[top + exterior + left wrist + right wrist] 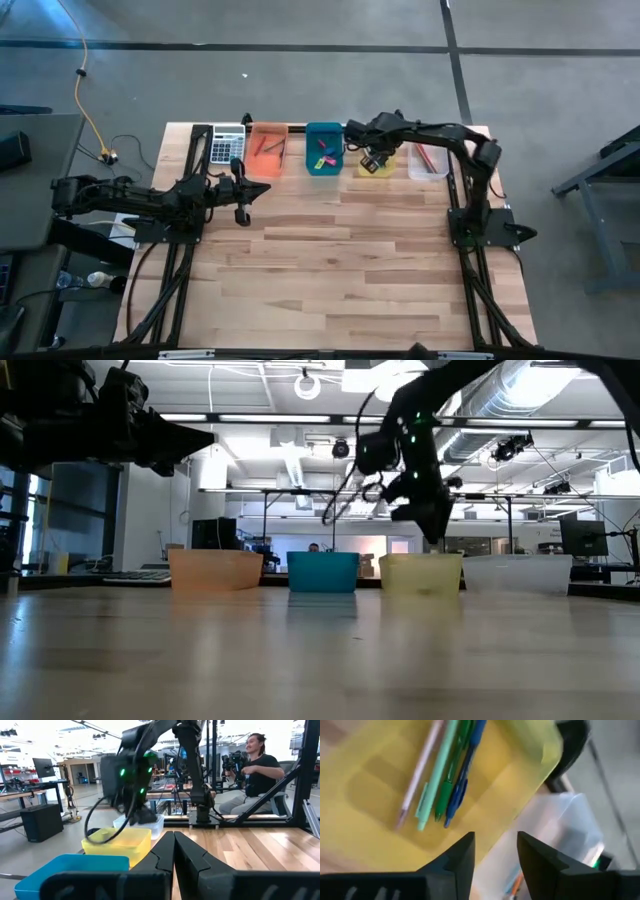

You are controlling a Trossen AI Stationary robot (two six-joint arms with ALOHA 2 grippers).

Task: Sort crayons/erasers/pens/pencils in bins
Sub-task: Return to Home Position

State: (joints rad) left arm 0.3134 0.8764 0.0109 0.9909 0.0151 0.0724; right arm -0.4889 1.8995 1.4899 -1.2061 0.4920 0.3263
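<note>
The left tool [174, 837], fingers pressed together and carrying nothing, hangs above the surface [340, 270], in front of the calculator [228, 143]. In the row along the far edge, the orange bin [258, 166] holds crayons [272, 146]. The teal bin [311, 165] holds erasers [322, 152]. The yellow bin [370, 805] holds the pens [451, 780], green and blue lying side by side. The right tool [495, 837] hovers just above that yellow bin, fingers spread and empty. The clear bin [440, 171] contains a reddish stick [430, 157]. No loose item shows on the wood, so the sorting looks finished. Only bringing the arms home seems left.
</note>
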